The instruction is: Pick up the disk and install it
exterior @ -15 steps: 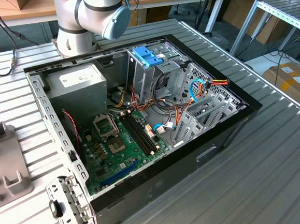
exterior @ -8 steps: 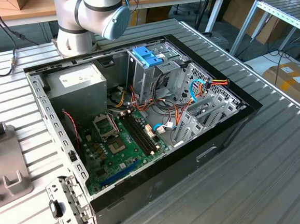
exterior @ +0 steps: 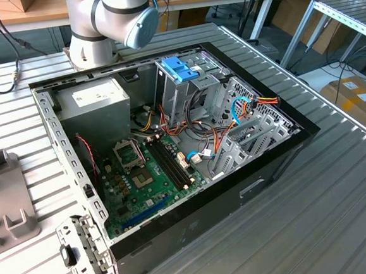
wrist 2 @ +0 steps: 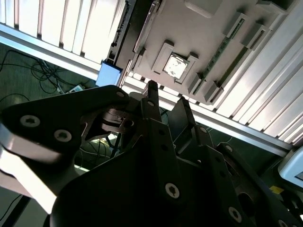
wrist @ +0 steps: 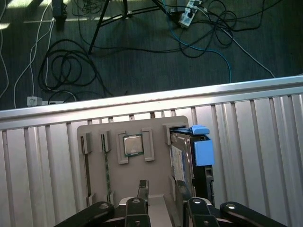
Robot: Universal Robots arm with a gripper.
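Silver ribbed-metal table (exterior: 329,220) carries the lot, and there's one of it. Next down in the exterior view is one open black desktop computer case (exterior: 227,213), lying on its side mid-table. Inside it are one green motherboard (exterior: 145,184) and one blue plastic bracket (exterior: 181,68) on top of the metal drive cage. One grey-and-blue robot arm (exterior: 107,19) is mounted on the table just behind the case.

The wrist views give the other stuff. One grey plastic holder tray (wrist: 156,130) sits right along a table edge, with tangled black floor cables (wrist: 71,66) past it. One disk (wrist: 182,158), a grey-silver drive in a bright blue carrier frame, stands on edge in a slot along one side edge of that tray. One small square silver processor chip (wrist: 133,144) lies in the tray's middle pocket. The black two-finger gripper (wrist: 161,194) hangs over the tray close to the disk. Its jaws are spread apart with nothing between them.
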